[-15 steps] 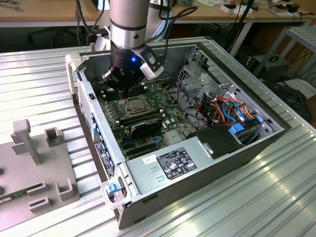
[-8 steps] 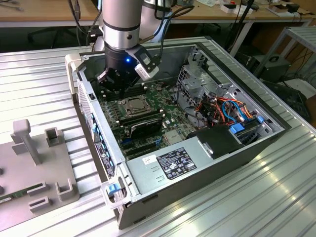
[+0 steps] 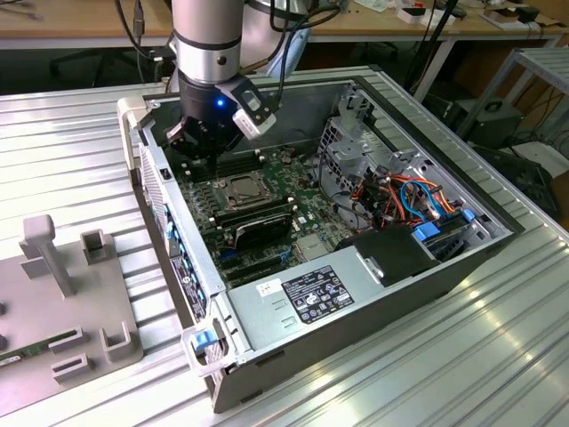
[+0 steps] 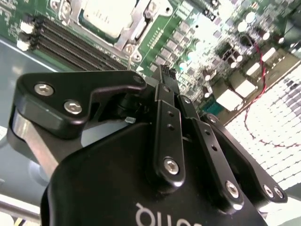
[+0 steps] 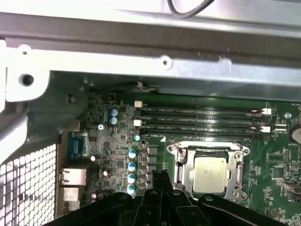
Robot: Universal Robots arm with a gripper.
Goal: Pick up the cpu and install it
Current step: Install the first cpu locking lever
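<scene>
Where the arm (image 3: 206, 44) reaches down into the open computer case (image 3: 462, 267), the gripper (image 4: 164, 75) hangs just above the motherboard (image 3: 307, 227), near the corner of the case at the exterior view's left; in the second wrist view its two black fingers (image 4: 168, 127) lie pressed together up to the tips, with nothing held between them.

The cpu (image 5: 210, 172) lies flat in the socket (image 5: 181, 165) on the motherboard, silver top upward, enclosed on all sides by the socket's metal frame; in the exterior view the cpu (image 3: 238, 189) sits just beside the gripper, toward the middle of the board.

In the first wrist view the fingertips stand just beside the socket frame, between it and a row of blue-topped capacitors (image 5: 131, 167); they do not touch the cpu. Four memory slots (image 5: 202, 120) run side by side between the socket and the grey case wall (image 5: 141, 61).

In the exterior view a power supply (image 3: 311, 298) fills the near corner of the case; a bundle of orange and blue cables (image 3: 418, 191) lies toward the exterior view's right; a grey fixture (image 3: 62, 294) stands on the ribbed metal table (image 3: 427, 356) at the exterior view's left, outside the case and well apart from the gripper.
</scene>
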